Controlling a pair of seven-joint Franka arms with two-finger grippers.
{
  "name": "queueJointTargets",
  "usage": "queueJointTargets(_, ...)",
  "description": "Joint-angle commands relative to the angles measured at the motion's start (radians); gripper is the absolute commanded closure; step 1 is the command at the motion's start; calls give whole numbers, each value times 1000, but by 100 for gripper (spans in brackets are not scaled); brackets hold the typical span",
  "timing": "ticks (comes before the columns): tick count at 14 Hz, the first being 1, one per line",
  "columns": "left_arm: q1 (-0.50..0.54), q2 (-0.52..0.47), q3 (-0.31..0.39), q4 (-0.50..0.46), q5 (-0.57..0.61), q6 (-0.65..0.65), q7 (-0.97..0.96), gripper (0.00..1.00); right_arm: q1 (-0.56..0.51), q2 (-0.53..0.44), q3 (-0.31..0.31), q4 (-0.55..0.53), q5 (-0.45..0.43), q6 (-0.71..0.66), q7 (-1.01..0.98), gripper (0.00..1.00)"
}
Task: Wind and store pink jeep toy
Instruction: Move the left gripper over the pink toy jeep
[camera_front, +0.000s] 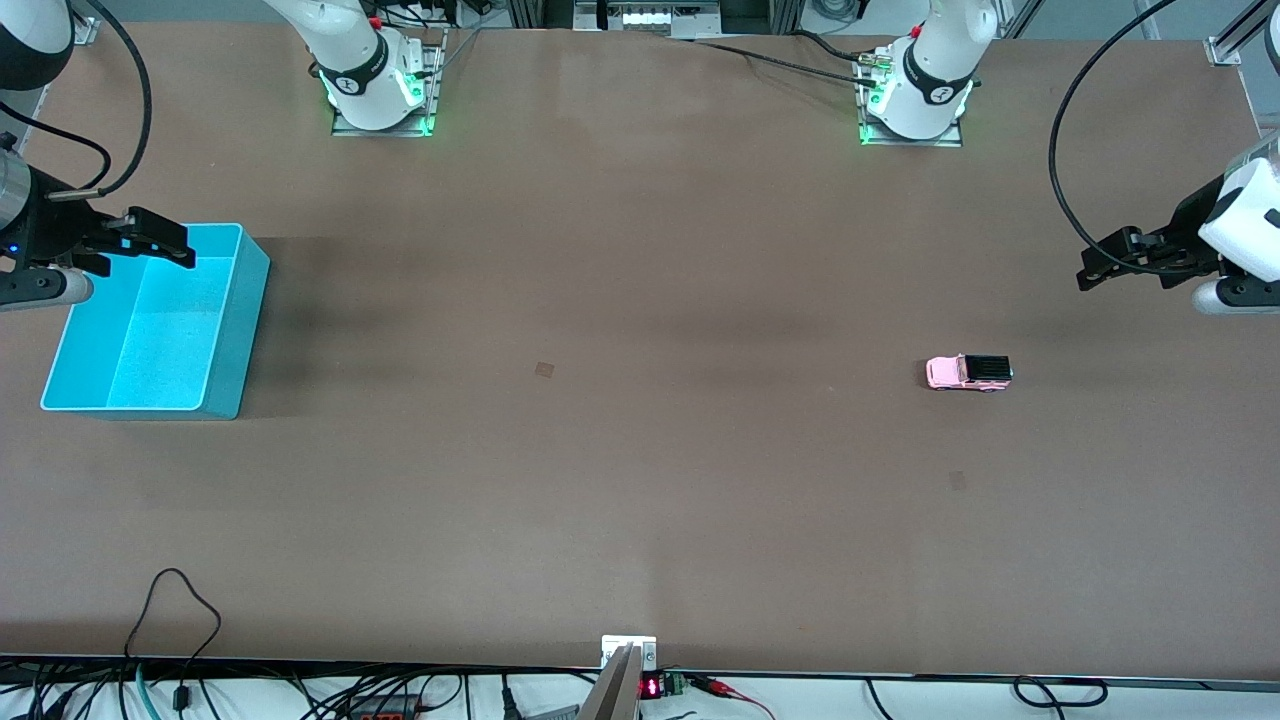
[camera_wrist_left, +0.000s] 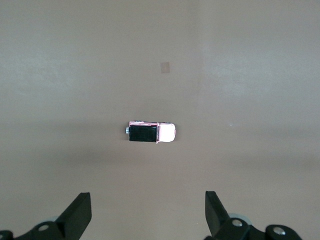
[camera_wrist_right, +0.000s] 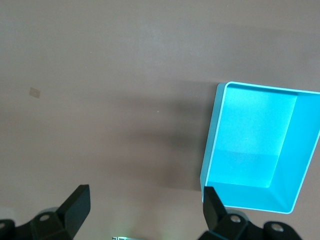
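Closest to the camera is just bare brown bench (camera_front: 640, 520), so the action sits higher up: the pink jeep toy (camera_front: 968, 372) rests on its wheels toward the left arm's end, below and a bit inward of the left tool (camera_front: 1090, 268), well apart from it. That tool hangs in the air with its fingers spread wide and nothing in them. I'd say the step in hand is the first grab, so I'd bring the left tool straight down over the jeep with the fingers across its narrow sides, and grip low enough that the wheels can be dragged back for winding. The right tool (camera_front: 180, 248) waits over the cyan bin (camera_front: 225, 400), fingers also apart and empty. The left wrist view is the handy one, since it shows the jeep (camera_wrist_left: 151, 132) lying crosswise between the finger tips, black rear and pale hood clear. The right wrist view shows the bin (camera_wrist_right: 212, 145) has nothing inside, which the front view only half confirms.
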Motion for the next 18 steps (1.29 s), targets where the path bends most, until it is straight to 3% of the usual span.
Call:
queueJointTargets(1,12,-33,-6,-22,-9,-14,11,0,-6,-17,10,-14,-7,-3,17,0)
queueJointTargets(6,16,-17,-4,-32,-9,-3,11,0,-6,-19,10,-14,-8,-8,15,0)
queueJointTargets(13,29,155,-4,-22,-10,0,-51,0,-5,-19,10,-13,-7,-6,17,0)
queueJointTargets(18,29,250,-6,-51,-9,144,-42,0,14,-20,12,-13,-7,-5,17,0)
